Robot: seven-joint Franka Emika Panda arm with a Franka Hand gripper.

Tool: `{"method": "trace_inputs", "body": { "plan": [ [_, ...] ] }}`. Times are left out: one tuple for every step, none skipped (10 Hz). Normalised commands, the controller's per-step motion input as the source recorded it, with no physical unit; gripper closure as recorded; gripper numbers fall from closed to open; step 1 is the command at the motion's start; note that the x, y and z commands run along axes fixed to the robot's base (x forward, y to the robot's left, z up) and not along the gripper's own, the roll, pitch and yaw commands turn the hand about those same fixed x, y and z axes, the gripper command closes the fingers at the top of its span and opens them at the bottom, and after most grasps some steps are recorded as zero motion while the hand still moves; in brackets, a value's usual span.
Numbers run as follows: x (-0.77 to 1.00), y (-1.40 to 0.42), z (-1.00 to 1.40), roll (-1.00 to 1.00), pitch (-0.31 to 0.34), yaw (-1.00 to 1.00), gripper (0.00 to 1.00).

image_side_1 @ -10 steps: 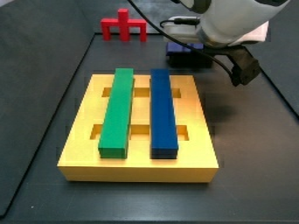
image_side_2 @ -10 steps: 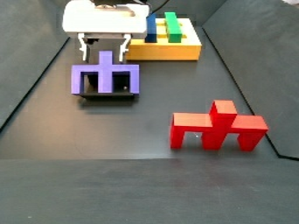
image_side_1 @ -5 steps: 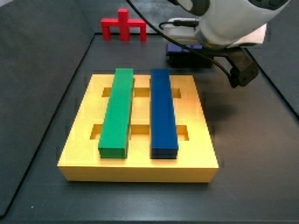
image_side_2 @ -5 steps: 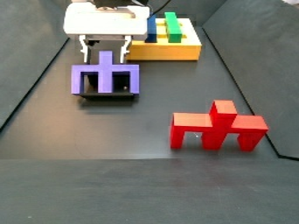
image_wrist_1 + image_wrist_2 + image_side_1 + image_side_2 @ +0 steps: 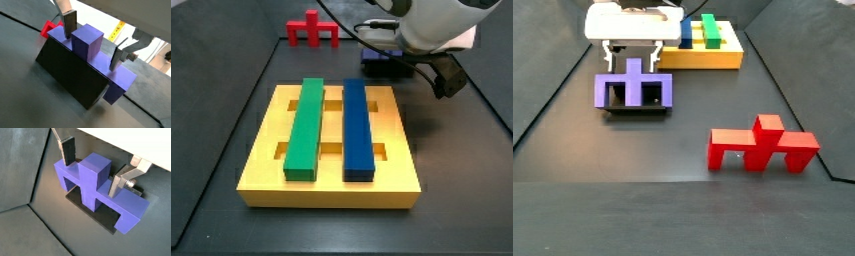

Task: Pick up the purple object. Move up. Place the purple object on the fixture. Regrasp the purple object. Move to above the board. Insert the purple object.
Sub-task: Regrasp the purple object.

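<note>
The board (image 5: 331, 145), a large yellow block, lies on the dark table with a green bar (image 5: 302, 130) and a blue bar (image 5: 358, 130) seated lengthwise in its slots. A red legged piece (image 5: 762, 145) stands well apart from it.

The purple object (image 5: 636, 88), a blocky cross, rests on the fixture (image 5: 637, 107), a small black holder just beside one end of the board. In a wrist view its long bar lies across the fixture (image 5: 100, 215) and one short arm points straight up.

The gripper (image 5: 633, 52) hangs directly over the purple object (image 5: 93, 183). Its jaws are apart, one silver finger (image 5: 67, 152) on each side of the upright arm. The near finger seems to stand just clear of the purple face, though the angle makes this hard to confirm.

The step in hand appears to be the regrasp. To do it well, the fingers should stay centred on the upright arm (image 5: 87, 42), come low enough for the pads to cover flat purple faces, and close squarely, so the piece is not twisted or dragged off the fixture (image 5: 70, 75).
</note>
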Motion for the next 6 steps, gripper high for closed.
{"method": "trace_inputs", "body": {
  "plan": [
    [0.0,0.0,-0.01,0.0,-0.003,0.0,0.0],
    [0.0,0.0,0.0,0.0,0.0,0.0,0.0],
    [0.0,0.0,0.0,0.0,0.0,0.0,1.0],
    [0.0,0.0,0.0,0.0,0.0,0.0,1.0],
    [0.0,0.0,0.0,0.0,0.0,0.0,1.0],
    [0.0,0.0,0.0,0.0,0.0,0.0,1.0]
  ]
}}
